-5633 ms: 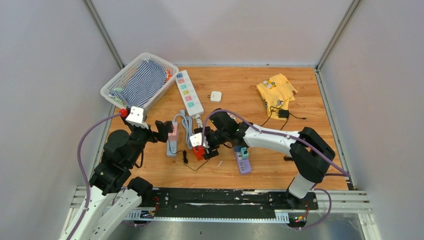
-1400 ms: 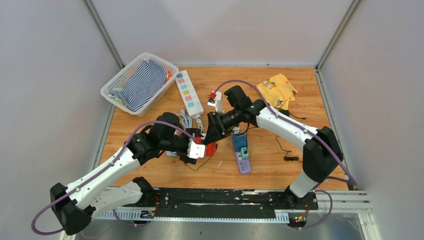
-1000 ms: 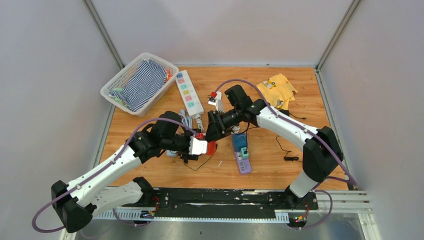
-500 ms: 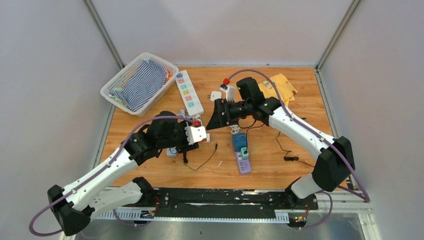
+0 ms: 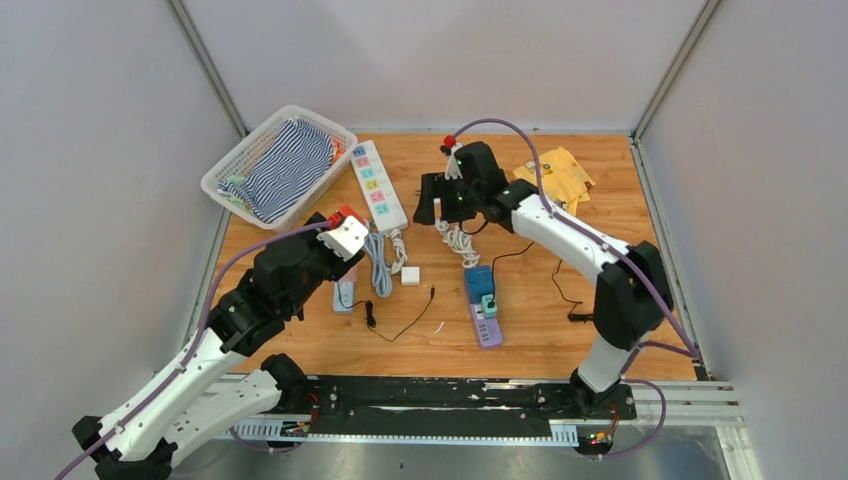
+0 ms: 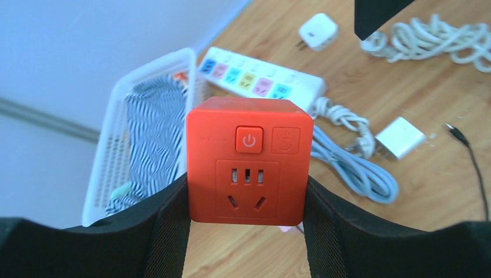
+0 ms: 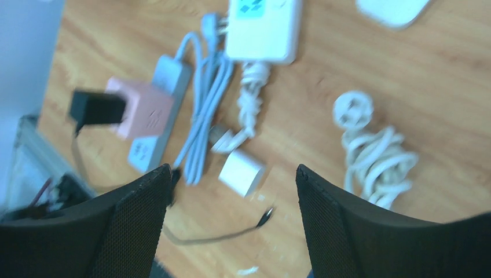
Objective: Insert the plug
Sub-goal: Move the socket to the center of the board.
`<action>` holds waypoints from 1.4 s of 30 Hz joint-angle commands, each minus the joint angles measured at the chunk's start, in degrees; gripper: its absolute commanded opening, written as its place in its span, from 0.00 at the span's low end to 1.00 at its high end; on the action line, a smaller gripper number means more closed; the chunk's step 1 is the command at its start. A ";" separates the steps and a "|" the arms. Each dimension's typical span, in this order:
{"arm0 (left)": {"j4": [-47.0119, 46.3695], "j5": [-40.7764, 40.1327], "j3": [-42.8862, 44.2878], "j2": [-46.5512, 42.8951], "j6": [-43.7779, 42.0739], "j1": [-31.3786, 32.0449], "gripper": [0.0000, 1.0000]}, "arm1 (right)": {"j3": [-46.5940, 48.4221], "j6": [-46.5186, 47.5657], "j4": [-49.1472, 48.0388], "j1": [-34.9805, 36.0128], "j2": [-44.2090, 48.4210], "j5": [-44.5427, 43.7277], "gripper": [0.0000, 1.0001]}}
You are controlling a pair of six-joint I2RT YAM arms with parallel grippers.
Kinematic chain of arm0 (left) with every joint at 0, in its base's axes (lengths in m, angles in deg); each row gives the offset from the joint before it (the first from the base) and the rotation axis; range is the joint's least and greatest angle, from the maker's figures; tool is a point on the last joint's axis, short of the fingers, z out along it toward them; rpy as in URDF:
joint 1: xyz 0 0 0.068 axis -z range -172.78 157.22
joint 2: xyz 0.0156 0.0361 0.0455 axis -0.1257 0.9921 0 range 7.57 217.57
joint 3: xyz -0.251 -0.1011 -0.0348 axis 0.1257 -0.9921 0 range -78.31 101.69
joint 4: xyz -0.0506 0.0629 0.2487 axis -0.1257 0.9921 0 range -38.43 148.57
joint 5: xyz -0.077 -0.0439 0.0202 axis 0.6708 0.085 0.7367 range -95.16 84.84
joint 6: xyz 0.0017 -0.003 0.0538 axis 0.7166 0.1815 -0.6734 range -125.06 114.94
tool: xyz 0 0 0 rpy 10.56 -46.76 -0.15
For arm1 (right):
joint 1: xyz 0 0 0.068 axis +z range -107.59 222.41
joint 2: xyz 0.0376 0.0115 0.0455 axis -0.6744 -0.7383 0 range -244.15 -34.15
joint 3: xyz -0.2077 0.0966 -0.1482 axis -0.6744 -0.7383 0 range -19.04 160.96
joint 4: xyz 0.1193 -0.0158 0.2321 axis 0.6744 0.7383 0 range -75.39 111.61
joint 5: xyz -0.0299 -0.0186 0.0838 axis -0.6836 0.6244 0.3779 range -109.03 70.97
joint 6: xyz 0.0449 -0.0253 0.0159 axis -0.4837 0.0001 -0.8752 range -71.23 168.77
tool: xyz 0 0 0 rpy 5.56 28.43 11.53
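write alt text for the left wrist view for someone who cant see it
An orange-red cube socket fills the centre, clamped between the left gripper's black fingers, its power button and socket holes facing the camera. Behind, on the wooden table, lie a white power strip, a basket of striped cloth, a pale blue cable and white chargers.

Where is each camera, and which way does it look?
Top camera: above and behind, looking down at the table; the left arm and right arm show.
Left wrist: faces the basket past its left gripper, shut on the red socket cube.
Right wrist: looks down at the table through the open right gripper.
Both wrist views share the white charger and coiled cable.
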 commanded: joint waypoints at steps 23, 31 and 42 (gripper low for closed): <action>-6.03 -13.37 -2.46 -7.00 3.75 -3.48 0.00 | 37.31 11.70 0.03 8.28 -40.98 -24.53 0.99; -7.38 -13.75 -3.95 -8.44 2.53 -3.95 0.00 | 42.18 15.67 1.32 10.63 -46.39 -29.11 0.94; -8.02 -12.76 -4.68 -7.93 2.97 -5.01 0.00 | 35.81 19.18 3.34 10.60 -43.59 -26.07 0.78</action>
